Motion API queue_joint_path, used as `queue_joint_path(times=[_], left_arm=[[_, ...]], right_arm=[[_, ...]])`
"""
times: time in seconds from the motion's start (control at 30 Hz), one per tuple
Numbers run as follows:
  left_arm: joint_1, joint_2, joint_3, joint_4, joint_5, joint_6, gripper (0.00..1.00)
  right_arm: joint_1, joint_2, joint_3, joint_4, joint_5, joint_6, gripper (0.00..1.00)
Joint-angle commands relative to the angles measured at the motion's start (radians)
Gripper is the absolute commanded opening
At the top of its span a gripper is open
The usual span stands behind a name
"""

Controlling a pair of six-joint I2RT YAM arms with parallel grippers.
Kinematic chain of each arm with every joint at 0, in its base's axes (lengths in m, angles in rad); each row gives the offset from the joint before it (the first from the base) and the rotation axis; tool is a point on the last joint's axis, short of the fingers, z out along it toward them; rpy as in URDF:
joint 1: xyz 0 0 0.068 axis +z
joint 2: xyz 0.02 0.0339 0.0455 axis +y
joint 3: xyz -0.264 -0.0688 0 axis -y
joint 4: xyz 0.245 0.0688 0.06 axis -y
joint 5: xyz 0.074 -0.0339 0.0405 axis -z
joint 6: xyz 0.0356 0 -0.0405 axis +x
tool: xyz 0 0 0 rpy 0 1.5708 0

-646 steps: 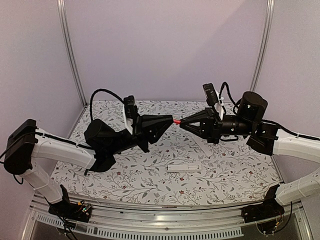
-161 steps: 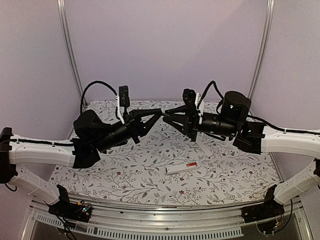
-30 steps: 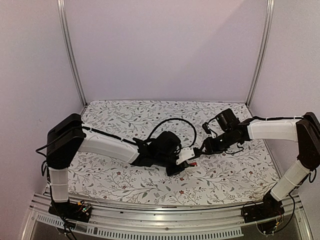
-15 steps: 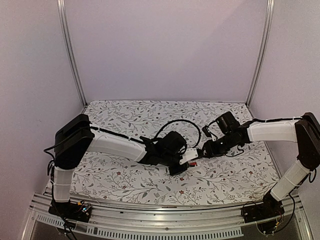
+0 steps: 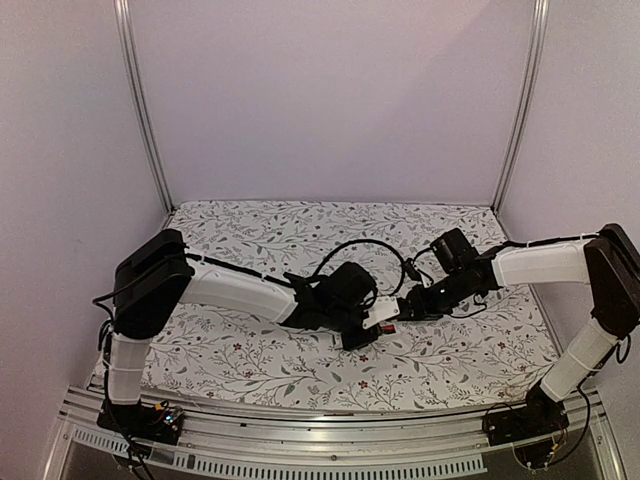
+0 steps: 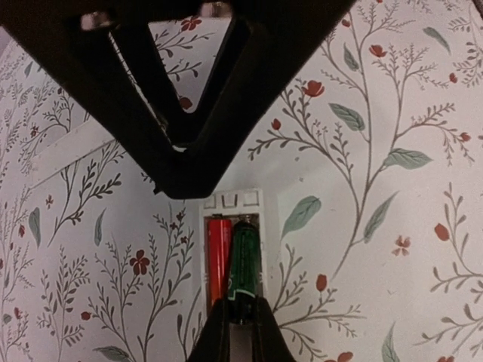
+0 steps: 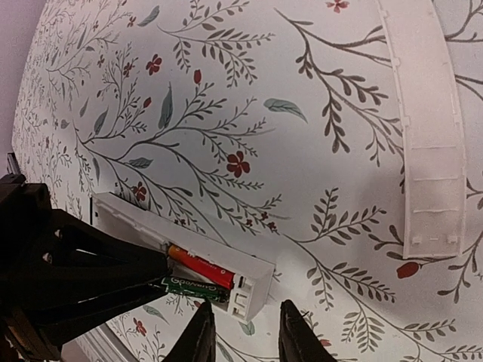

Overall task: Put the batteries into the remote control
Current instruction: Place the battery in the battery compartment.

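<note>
left claw (image 6: 241, 317) pinches the dark battery (image 6: 244, 253), seating it in the remote control (image 6: 232, 200). right claw (image 7: 243, 332) hovers half-open and empty, probably ready to steady the remote's end.

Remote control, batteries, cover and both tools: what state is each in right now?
Remote control: flat on the table, battery slot uncovered.
Red battery: lying in the slot.
Green battery: in the slot beside the red one, seating unclear.
Cover: off, lying apart from the remote.
Left tool: shut on the green battery.
Right tool: jaws apart, empty, near the remote's slot end.

Left arm (image 5: 240, 292) and right arm (image 5: 530, 265) low beside the remote control (image 5: 381, 312)
</note>
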Motion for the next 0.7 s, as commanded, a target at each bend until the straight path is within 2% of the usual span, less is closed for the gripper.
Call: queue_joint_path(times=[0.0, 0.27, 0.5, 0.67], left_arm=[[-0.012, 0.047, 0.018, -0.049, 0.037, 0.011, 0.09], [-0.004, 0.014, 0.006, -0.054, 0.042, 0.006, 0.40], [0.015, -0.061, -0.005, -0.047, 0.096, -0.001, 0.58], [0.059, -0.184, -0.122, 0.012, 0.173, -0.042, 0.76]], right_arm=[[-0.001, 0.026, -0.015, 0.030, -0.033, 0.015, 0.28], [-0.002, 0.014, 0.003, 0.003, 0.002, 0.010, 0.28], [-0.002, 0.000, 0.040, -0.044, 0.039, -0.016, 0.29], [0.000, -0.031, 0.066, -0.082, 0.092, -0.021, 0.29]])
